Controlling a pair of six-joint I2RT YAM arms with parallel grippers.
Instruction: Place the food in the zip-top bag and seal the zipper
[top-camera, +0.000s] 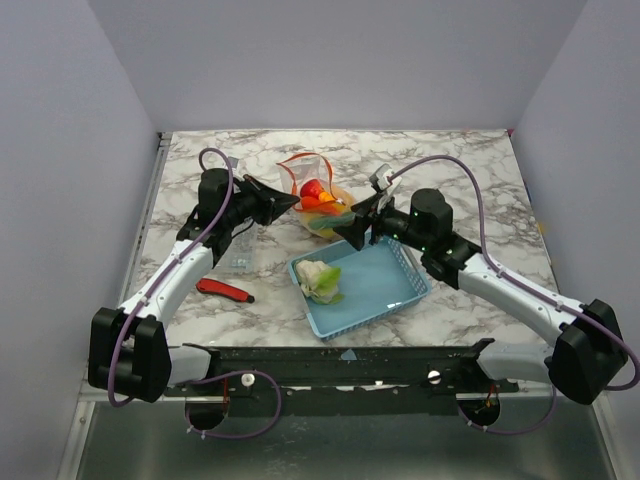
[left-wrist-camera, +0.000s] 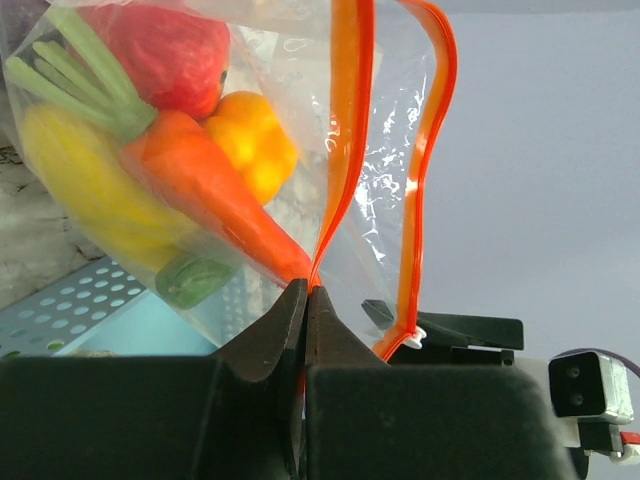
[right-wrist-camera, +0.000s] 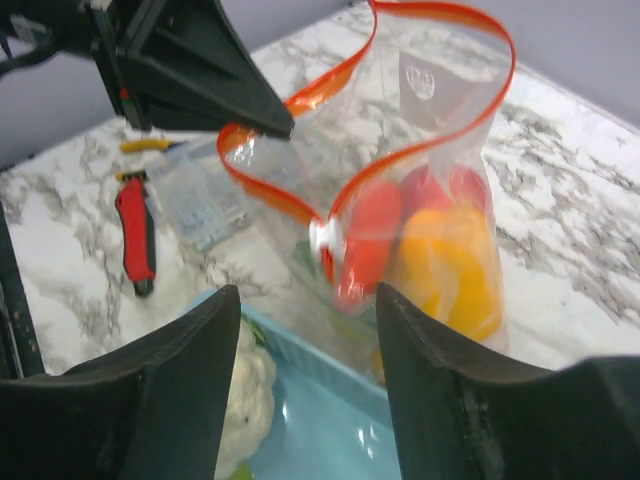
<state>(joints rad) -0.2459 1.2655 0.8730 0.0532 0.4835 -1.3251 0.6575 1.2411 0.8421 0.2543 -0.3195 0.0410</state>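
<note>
Marble-patterned tabletop fills the space between plain grey walls. Farthest left on it, beside my left arm, lies a red-and-black handled tool, and just beyond that a clear rigid box. My left gripper is clenched on the zipper. It pinches the orange strip at one end of the mouth of the zip-top bag, which stands upright near the table's middle with that mouth gaping in a wide loop. Through the clear film I see the food: a carrot with green stalks, a yellow piece under it, a red piece above and an orange-yellow pepper beside it. A small white slider sits on the strip at the side facing my right wrist. Just in front of the bag is a blue perforated basket, with one white and green piece lying in its left corner. My right gripper hangs above the basket's far edge, close to the bag, its fingers spread apart with nothing between them.
</note>
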